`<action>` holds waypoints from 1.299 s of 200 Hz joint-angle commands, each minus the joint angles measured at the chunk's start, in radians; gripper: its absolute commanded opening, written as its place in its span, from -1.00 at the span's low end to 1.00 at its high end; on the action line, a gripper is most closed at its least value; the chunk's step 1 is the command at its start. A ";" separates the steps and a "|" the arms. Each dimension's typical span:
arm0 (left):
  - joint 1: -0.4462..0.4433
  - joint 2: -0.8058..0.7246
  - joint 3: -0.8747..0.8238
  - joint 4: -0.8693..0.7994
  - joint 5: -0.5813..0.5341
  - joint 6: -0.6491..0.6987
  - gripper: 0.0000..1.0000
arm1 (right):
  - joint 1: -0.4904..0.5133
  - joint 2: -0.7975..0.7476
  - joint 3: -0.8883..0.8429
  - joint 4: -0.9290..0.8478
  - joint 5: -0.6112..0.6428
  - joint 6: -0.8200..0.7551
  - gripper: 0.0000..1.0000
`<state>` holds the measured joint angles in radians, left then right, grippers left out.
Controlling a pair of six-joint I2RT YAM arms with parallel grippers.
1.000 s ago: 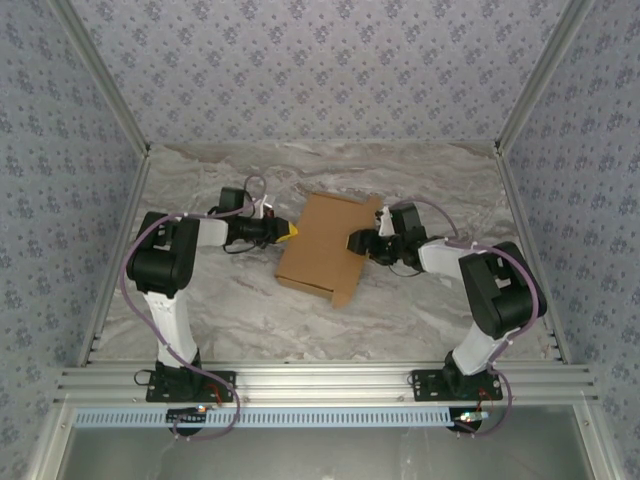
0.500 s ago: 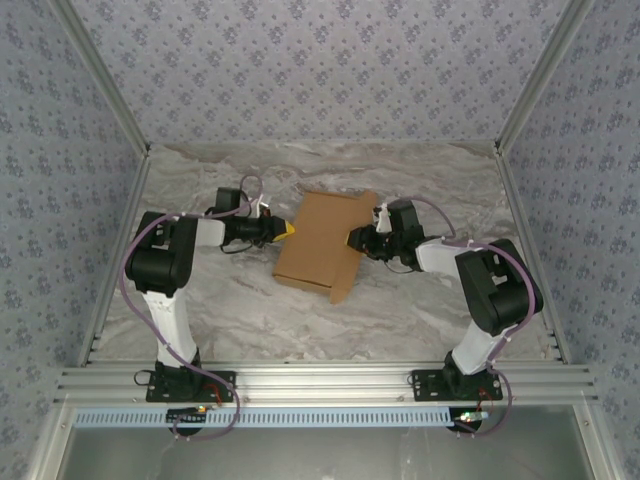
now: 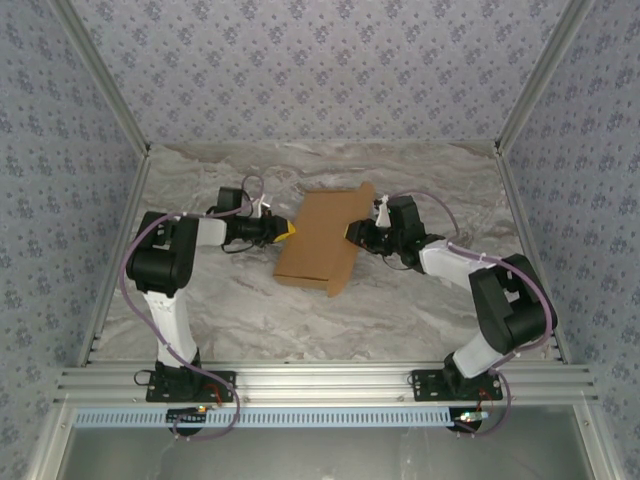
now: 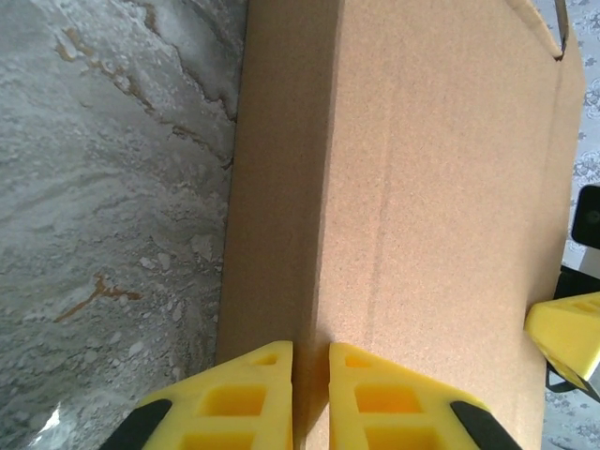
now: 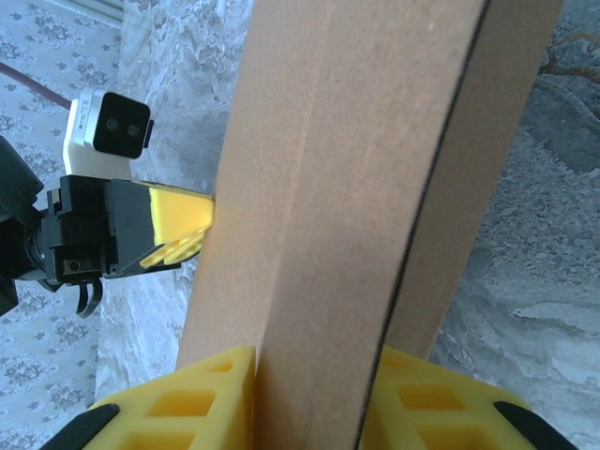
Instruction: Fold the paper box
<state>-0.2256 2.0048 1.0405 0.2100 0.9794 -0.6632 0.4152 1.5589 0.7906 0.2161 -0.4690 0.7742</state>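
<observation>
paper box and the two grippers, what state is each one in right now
paper box: folded into a shallow box, right flap not tucked in, clamped at its right edge
right gripper: shut on the paper box, one finger on each face
left gripper: jaws nearly shut, tips against the box's left edge

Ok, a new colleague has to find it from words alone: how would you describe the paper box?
Look at the grey marbled table inside the wallpapered booth. Mid-table, between the left claw and right claw, sits a plain brown flat cardboard box. It is the only brown, unprinted thing there, pinched on both sides by those yellow claws.
</observation>
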 commanded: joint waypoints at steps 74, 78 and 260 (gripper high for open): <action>-0.089 0.044 0.033 -0.084 -0.025 0.020 -0.56 | 0.067 -0.097 0.092 -0.076 -0.004 -0.058 -0.32; -0.090 0.045 0.033 -0.084 -0.025 0.019 -0.55 | 0.069 -0.098 0.095 -0.082 -0.002 -0.059 -0.31; -0.132 0.055 0.092 -0.100 -0.026 0.023 -0.35 | 0.143 -0.073 0.261 -0.346 0.176 -0.119 -0.23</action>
<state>-0.3378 2.0480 1.0992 0.1246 0.9268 -0.6628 0.5213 1.4548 1.0046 -0.0410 -0.3157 0.6907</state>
